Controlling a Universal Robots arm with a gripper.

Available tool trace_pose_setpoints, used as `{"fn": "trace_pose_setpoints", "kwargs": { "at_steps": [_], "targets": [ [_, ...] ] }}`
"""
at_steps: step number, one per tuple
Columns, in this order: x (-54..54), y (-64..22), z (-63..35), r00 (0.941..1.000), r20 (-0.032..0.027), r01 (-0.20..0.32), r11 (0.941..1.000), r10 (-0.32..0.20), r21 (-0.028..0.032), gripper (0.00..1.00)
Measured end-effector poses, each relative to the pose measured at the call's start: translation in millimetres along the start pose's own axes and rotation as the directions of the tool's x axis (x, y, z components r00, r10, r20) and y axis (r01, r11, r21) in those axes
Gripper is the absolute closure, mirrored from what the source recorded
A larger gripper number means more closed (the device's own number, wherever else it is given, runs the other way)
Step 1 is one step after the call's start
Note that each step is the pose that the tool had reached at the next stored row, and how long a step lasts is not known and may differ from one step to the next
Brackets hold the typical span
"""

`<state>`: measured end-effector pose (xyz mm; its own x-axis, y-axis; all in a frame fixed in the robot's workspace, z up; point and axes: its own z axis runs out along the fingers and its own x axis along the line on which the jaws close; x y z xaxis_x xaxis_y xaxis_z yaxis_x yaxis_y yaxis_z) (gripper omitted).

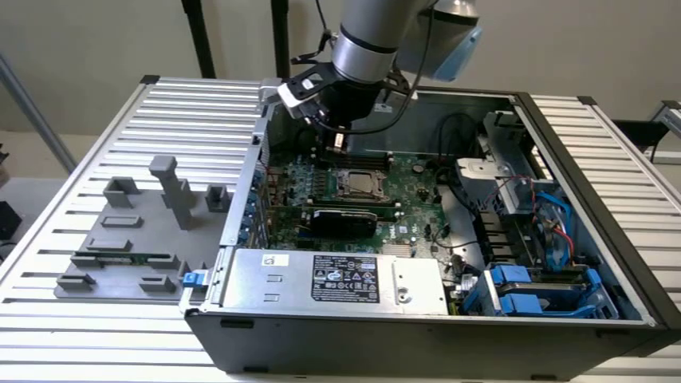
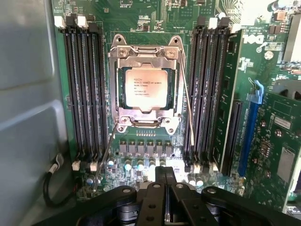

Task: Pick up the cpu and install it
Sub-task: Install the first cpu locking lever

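One cpu (image 2: 142,87) sits in the socket (image 2: 143,53) inside the open case (image 1: 426,339) (fingers (image 2: 162,179) pressed together, gripping nothing).

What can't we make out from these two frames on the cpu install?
Wrist view: cpu lid print too small to read.
Wrist view: socket frame covers the cpu's edges; seating unclear.
Wrist view: gripper hides the strip of board beneath it.
Exterior view: gripper and arm hide the board behind them.

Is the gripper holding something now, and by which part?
Nothing is held. The gripper is shut with nothing between its fingers; the cpu lies in its socket, apart from the gripper.
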<state>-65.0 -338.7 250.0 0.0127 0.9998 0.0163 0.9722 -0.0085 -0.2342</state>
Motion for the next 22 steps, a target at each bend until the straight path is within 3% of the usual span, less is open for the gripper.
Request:
{"fn": "trace_pose_setpoints", "kwargs": {
  "at_steps": [4, 9, 14, 19, 20, 22],
  "targets": [
    [0.0, -1.9, 0.2, 0.9993, -0.0166, -0.033, 0.9995, 0.033, 0.0002, 0.89],
    [0.0, -1.9, 0.8, 0.9954, -0.0308, -0.091, 0.9959, 0.091, 0.0044, 0.89],
    [0.0, -0.9, 4.9, 0.9858, -0.0478, -0.161, 0.9870, 0.161, 0.0061, 0.89],
    [0.1, -3.4, 6.5, 0.9771, -0.0591, -0.204, 0.9788, 0.205, 0.0075, 0.89],
    [0.1, -4.4, 6.7, 0.9756, -0.0627, -0.210, 0.9776, 0.211, 0.0083, 0.89],
    [0.1, -6.1, 6.4, 0.9723, -0.0768, -0.220, 0.9753, 0.221, 0.0114, 0.89]
  ]
}}
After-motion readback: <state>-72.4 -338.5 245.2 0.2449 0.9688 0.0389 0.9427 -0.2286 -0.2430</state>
